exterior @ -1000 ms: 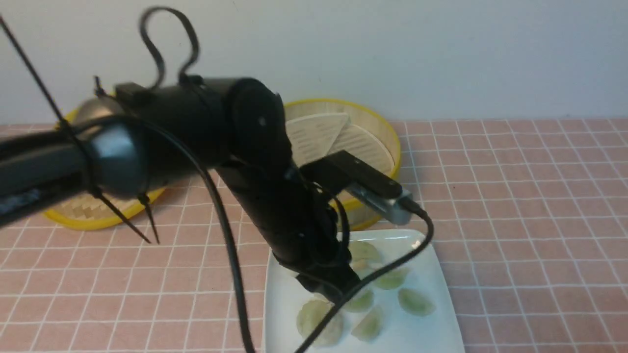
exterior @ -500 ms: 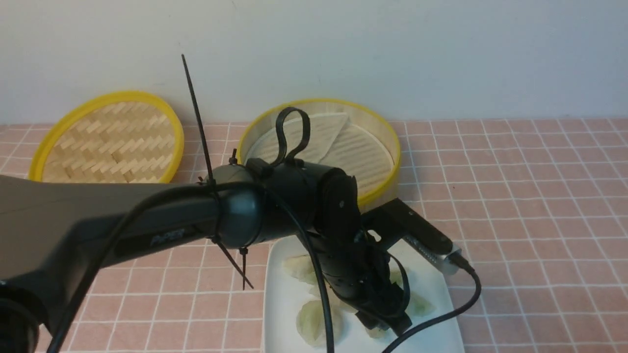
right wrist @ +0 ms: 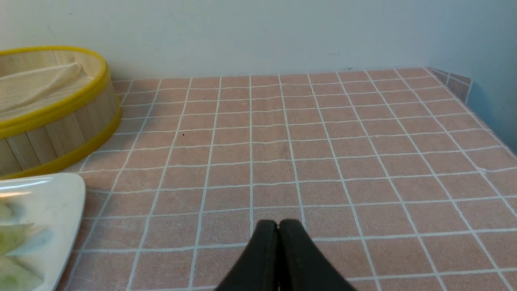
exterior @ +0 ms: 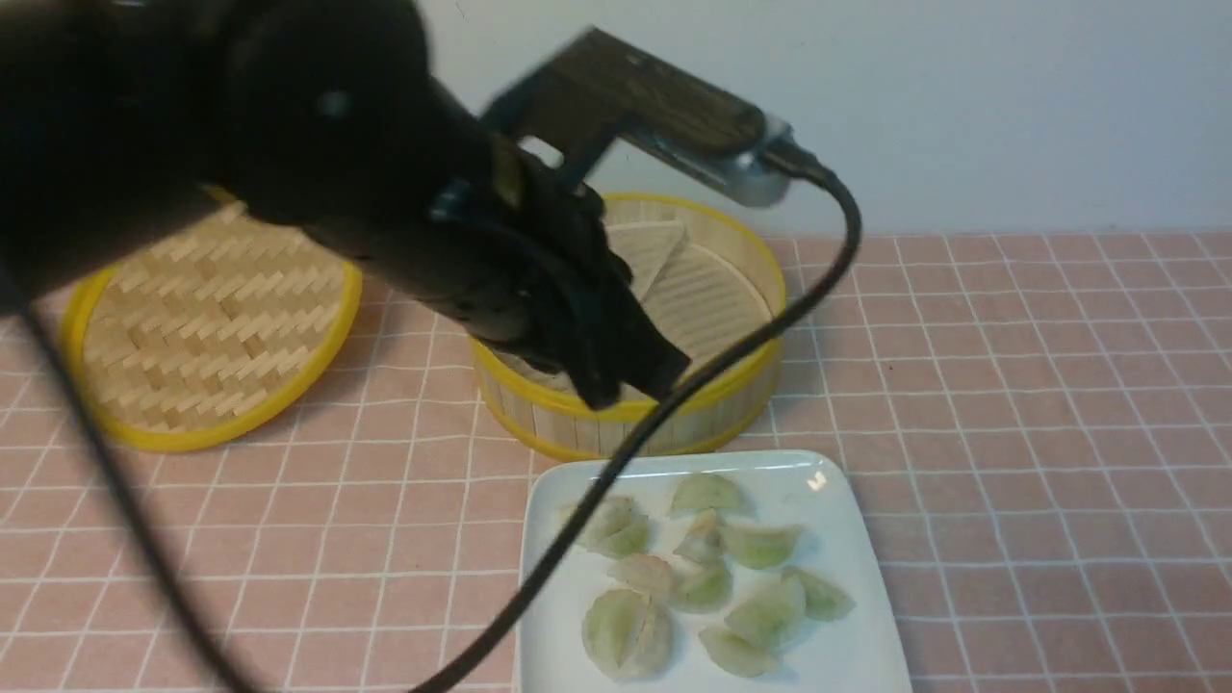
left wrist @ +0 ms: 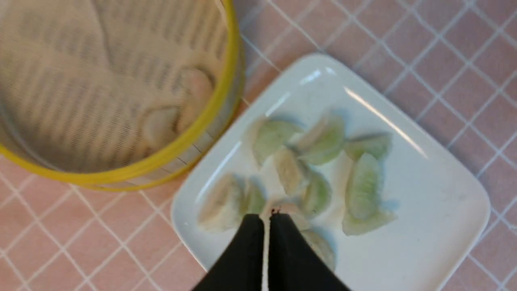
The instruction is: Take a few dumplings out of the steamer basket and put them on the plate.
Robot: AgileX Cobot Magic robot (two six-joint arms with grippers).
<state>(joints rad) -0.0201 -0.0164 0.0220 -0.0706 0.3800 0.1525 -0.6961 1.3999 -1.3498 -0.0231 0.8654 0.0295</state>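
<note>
The left end effector (left wrist: 266, 221) has its two black fingers drawn almost together, only a thin slit between them, and nothing is held. From the front it (exterior: 633, 377) hangs raised off the desk (exterior: 1011, 433), its dark tip showing against the near rim of the steamer basket (exterior: 731, 404), with a black cable looping down from the wrist across the plate's left corner. In the left wrist view the fingertips sit over the dumplings on the plate.

The dumplings (exterior: 703, 568) lie in a loose cluster on the plate (exterior: 857, 645), pale with green showing through, several touching one another. The plate sits just in front of the basket, nearly touching its wall. Inside the basket (left wrist: 218, 105) the folded liner shows; a couple of pale shapes near its wall are too blurred to name.

The right end effector (right wrist: 278, 224) is pressed closed and empty, over bare checked cloth, well to the right of the plate (right wrist: 52, 202) and basket (right wrist: 56, 133).

A woven, yellow-rimmed lid (exterior: 207, 332) leans against the wall to the left of the basket
</note>
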